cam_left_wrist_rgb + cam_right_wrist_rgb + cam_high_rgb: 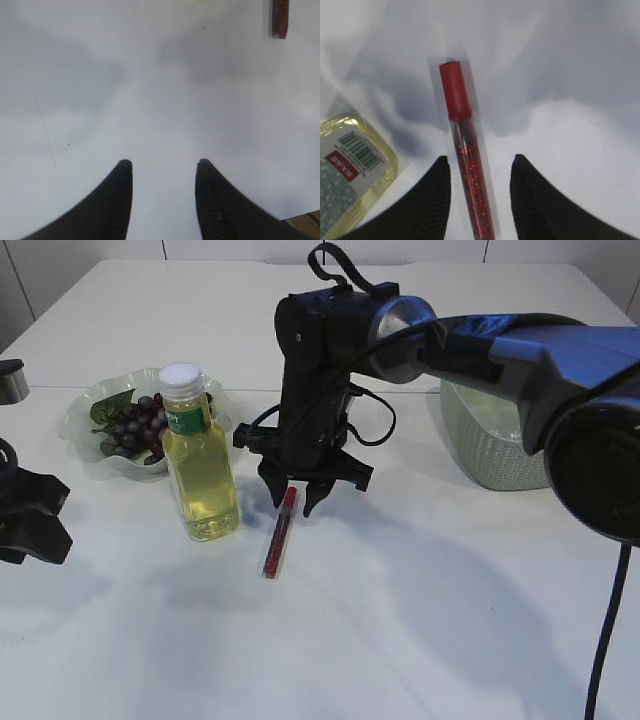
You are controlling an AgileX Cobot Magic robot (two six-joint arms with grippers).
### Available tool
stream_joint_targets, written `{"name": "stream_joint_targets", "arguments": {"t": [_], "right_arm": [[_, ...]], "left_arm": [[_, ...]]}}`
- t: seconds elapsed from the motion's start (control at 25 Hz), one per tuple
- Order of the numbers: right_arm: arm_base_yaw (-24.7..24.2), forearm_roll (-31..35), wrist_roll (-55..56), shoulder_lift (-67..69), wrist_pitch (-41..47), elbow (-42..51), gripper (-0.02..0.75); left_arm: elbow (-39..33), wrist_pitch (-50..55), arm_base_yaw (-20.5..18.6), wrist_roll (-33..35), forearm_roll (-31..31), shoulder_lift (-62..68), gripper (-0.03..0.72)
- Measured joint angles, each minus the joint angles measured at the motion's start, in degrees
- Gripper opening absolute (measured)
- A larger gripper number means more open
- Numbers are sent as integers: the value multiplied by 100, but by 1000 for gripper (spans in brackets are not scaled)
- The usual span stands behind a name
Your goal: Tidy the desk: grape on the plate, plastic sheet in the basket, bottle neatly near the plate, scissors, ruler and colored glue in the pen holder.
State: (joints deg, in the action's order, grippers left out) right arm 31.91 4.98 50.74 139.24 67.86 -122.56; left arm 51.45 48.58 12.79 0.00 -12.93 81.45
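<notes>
Exterior view: one bottle point(199, 454) upright on white tabletop point(420, 590), just beside one plate point(95, 425) holding one grape bunch point(140, 425). One red glue tube point(281, 531) lying flat right of bottle. One basket point(490, 445) behind right arm. Right gripper point(304, 490) low over tube's far end, jaws apart. Left gripper point(35, 525) at left edge (mostly cropped).

Left wrist view: jaws apart, nothing between; tube end at top edge.

Right wrist view: jaws apart, straddling tube, not clamped; bottle at left.

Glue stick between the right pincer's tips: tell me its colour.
Red: the glue stick has a solid red cap above a glittery red body. Right wrist view shows it best.
</notes>
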Motion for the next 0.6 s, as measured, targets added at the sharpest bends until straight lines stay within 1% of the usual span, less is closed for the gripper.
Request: {"name": "stream_joint_targets", "arguments": {"t": [0.6], "right_arm": [[0, 76, -187, 164, -292, -12, 324]], "left_arm": [[0, -42, 0, 0, 0, 0, 308]]}}
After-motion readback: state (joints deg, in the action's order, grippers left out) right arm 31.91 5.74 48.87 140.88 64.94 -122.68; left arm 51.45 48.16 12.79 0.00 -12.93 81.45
